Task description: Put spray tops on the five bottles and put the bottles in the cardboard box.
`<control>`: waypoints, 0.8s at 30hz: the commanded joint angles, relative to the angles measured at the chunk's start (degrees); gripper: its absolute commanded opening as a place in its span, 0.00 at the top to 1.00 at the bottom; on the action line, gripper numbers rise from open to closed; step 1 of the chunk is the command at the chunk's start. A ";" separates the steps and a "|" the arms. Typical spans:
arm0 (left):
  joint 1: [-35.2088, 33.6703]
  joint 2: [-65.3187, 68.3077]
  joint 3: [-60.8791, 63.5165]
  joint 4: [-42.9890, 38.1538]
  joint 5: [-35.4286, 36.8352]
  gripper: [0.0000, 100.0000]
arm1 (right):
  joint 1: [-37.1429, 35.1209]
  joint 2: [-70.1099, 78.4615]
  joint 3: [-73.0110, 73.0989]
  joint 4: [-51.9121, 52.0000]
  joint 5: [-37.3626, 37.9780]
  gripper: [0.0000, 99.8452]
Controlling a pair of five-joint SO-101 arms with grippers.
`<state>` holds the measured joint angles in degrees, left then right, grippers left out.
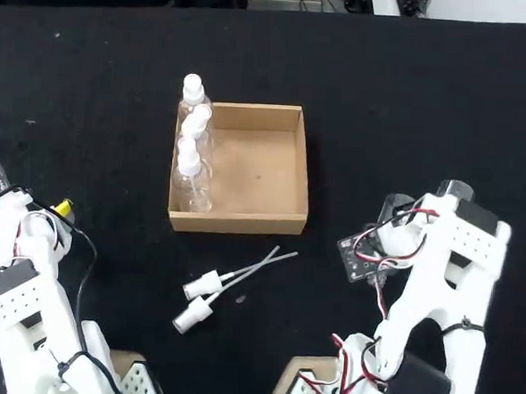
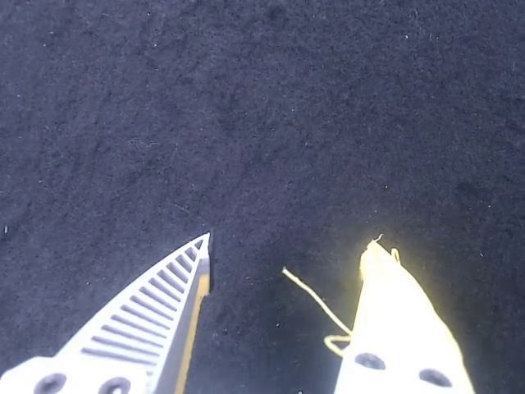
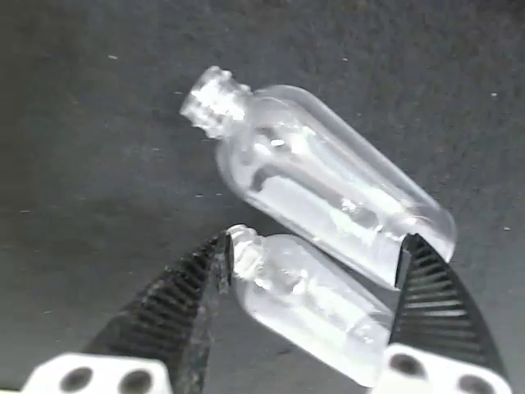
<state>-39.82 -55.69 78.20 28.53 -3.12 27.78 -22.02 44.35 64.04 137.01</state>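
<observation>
Two clear bottles without tops lie side by side on the black cloth. My right gripper is open and straddles the nearer bottle; the farther bottle lies just past its fingertips. In the high view the right arm stands right of the cardboard box. Three bottles with spray tops stand in a row along the box's left wall. Two loose spray tops with long tubes lie in front of the box. My left gripper is open over bare cloth, and the left arm is at the lower left.
Black cloth covers the whole table. The right part of the box floor is bare. The arm bases sit at the near edge, in front of the loose spray tops.
</observation>
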 commanded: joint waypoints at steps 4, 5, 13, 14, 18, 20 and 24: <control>0.66 -0.44 -0.84 -0.35 0.26 0.79 | -2.99 0.40 2.77 -6.86 0.53 0.71; 0.66 -0.44 -0.84 -0.35 0.26 0.79 | -3.08 0.40 4.00 -7.82 0.53 0.71; 0.48 -0.44 -0.75 -0.35 0.26 0.79 | -3.25 0.40 14.64 -19.69 0.44 0.71; 0.48 -0.44 -0.75 -0.35 0.26 0.79 | -3.25 0.40 15.08 -20.04 0.44 0.71; 0.57 -0.44 -0.75 -0.35 0.26 0.79 | -4.57 -0.04 15.08 -19.34 -5.98 0.75; 0.66 -0.44 -0.75 -0.35 0.26 0.79 | -5.98 -0.13 15.08 -19.34 -11.52 0.82; 0.66 -0.44 -0.75 -0.35 0.26 0.79 | -9.32 -0.13 15.34 -19.34 -21.89 0.99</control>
<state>-39.82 -55.69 78.20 28.53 -3.12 21.10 -22.02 59.65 45.41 121.89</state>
